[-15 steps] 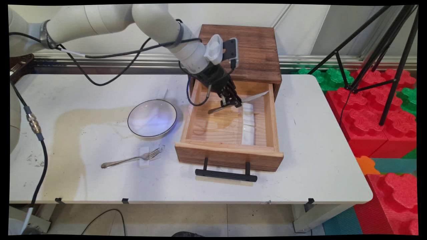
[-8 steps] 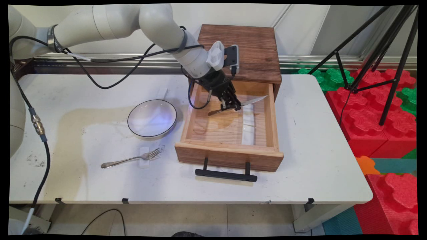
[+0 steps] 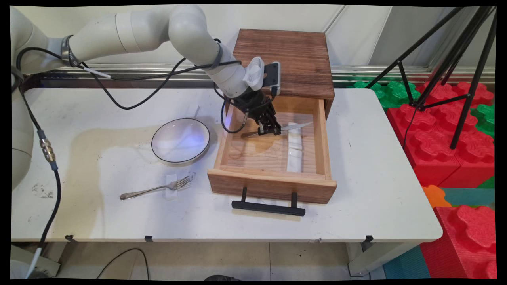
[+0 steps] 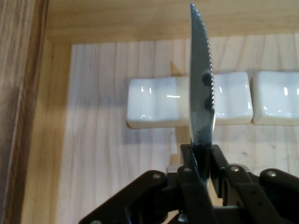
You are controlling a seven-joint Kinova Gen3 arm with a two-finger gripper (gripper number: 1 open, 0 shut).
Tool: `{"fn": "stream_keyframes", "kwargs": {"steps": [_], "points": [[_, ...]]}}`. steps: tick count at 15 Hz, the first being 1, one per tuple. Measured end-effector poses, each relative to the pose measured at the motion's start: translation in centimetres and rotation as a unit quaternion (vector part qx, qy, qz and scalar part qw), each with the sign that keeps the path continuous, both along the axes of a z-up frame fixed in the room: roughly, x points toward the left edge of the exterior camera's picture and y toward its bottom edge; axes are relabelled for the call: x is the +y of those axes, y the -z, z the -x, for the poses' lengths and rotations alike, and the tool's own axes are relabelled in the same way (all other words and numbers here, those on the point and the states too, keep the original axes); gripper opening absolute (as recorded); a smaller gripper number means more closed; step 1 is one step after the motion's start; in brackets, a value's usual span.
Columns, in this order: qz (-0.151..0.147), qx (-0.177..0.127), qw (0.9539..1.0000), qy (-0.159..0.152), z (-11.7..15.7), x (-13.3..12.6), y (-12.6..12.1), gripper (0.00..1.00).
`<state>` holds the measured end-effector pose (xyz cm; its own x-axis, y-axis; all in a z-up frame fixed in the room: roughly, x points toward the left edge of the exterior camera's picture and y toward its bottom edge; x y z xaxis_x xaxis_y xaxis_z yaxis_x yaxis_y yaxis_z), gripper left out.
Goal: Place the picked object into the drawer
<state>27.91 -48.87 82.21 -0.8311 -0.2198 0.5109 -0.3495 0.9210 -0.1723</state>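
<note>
The white table (image 3: pixel 356 190) carries a wooden drawer unit (image 3: pixel 289 59) at its far side, and the unit's drawer (image 3: pixel 273 186) is pulled out toward the camera, a black handle (image 3: pixel 268 207) on its front. Left of the drawer sits a white bowl (image 3: pixel 180 140) with a dark rim, and nearer the front edge lies a fork (image 3: pixel 156 189) resting across a small white block (image 3: pixel 171 187). Inside the drawer, toward its right side, a row of white ceramic rests (image 4: pixel 159 102) runs front to back. The gripper (image 3: pixel 270 130) hangs over the drawer's far half, its jaws clamped on a serrated knife (image 4: pixel 201 93) near the handle (blade pointing right in the main view), held above the rests.
</note>
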Motion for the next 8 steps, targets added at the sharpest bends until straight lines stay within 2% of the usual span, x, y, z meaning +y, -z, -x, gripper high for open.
{"fn": "stream_keyframes", "kwargs": {"steps": [8], "points": [[-0.001,0.0,1.0,0.003,0.5,-0.5,1.4,0.0]]}}
